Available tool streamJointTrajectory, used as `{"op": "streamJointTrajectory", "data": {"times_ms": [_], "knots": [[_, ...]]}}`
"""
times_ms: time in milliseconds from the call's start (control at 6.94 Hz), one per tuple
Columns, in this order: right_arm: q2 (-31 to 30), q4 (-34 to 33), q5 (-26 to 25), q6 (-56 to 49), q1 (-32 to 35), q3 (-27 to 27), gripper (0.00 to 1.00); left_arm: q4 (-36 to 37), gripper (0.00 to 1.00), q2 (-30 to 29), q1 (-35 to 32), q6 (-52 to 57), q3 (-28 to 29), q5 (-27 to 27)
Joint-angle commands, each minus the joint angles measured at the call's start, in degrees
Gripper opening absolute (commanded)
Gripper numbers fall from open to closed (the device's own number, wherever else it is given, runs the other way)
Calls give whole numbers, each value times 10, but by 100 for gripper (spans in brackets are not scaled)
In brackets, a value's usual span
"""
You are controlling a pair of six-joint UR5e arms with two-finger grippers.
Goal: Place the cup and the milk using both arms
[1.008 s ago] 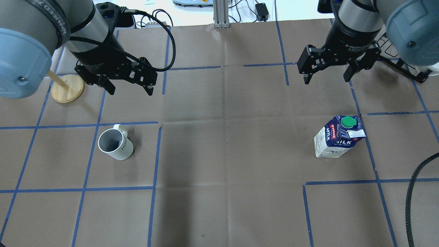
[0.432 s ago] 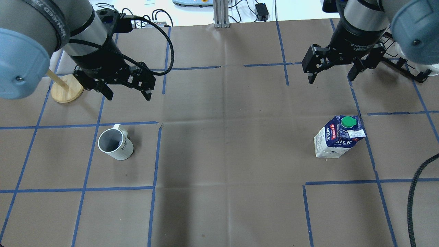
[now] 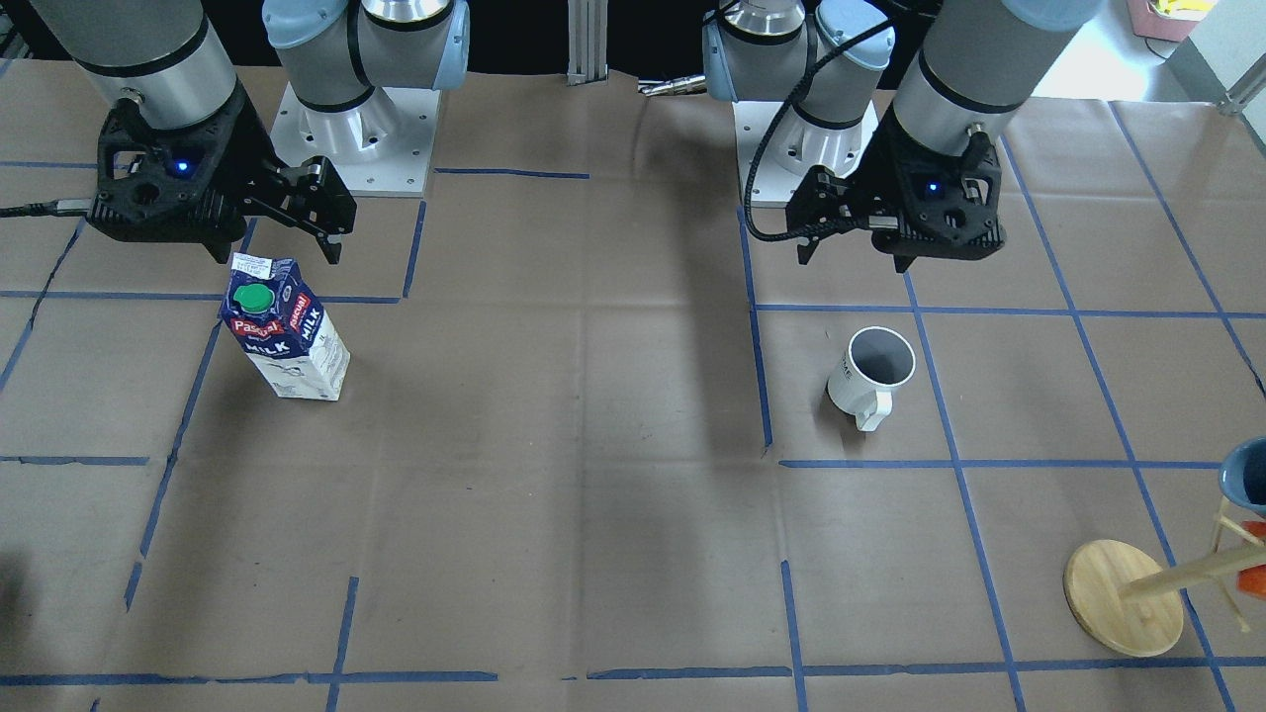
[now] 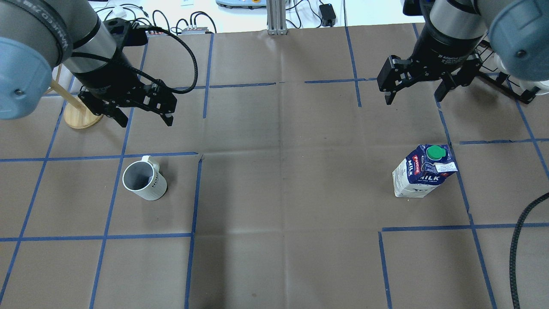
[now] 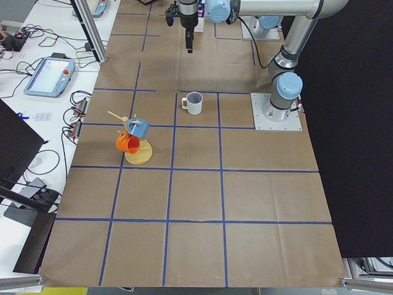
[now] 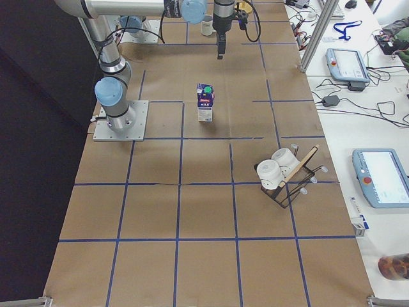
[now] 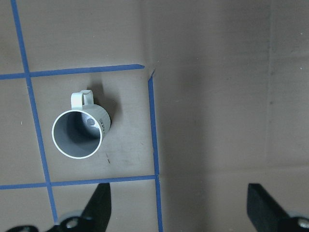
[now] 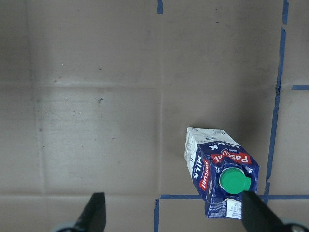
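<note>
The white cup point(image 4: 143, 180) stands upright on the brown paper at the left, handle pointing away from me; it also shows in the front view point(image 3: 875, 374) and in the left wrist view point(image 7: 79, 133). My left gripper point(image 4: 146, 122) is open and empty, hovering above the table beyond the cup. The blue and white milk point(image 4: 422, 174) carton with green cap stands upright at the right; it also shows in the front view point(image 3: 282, 331) and the right wrist view point(image 8: 219, 169). My right gripper point(image 4: 413, 100) is open and empty, high beyond the milk.
A wooden mug tree point(image 5: 136, 138) with a blue and an orange mug stands at the far left, its round base point(image 4: 79, 116) beside my left gripper. A black rack with white mugs point(image 6: 281, 176) stands at the far right. A black cable point(image 4: 519, 240) hangs at the right edge.
My left gripper has moved left and nearer to the cup. My right gripper shifted slightly right and away at first, then held still. Cup and milk have not moved.
</note>
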Motion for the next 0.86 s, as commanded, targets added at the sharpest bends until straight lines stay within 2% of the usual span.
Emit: {"op": "streamJointTrajectory", "data": {"times_ms": [0, 288, 432, 576, 720], "knots": [[0, 0, 1, 2, 3, 0, 100, 97, 99, 1, 69, 76, -85, 0], [0, 0, 2, 2, 3, 0, 100, 169, 100, 0, 118, 116, -172, 1], [0, 0, 2, 2, 3, 0, 100, 190, 100, -13, 136, 117, -196, 1], [0, 0, 2, 2, 3, 0, 100, 241, 100, -39, 138, 118, -204, 6], [0, 0, 2, 2, 3, 0, 100, 259, 100, -59, 139, 113, -206, 7]]}}
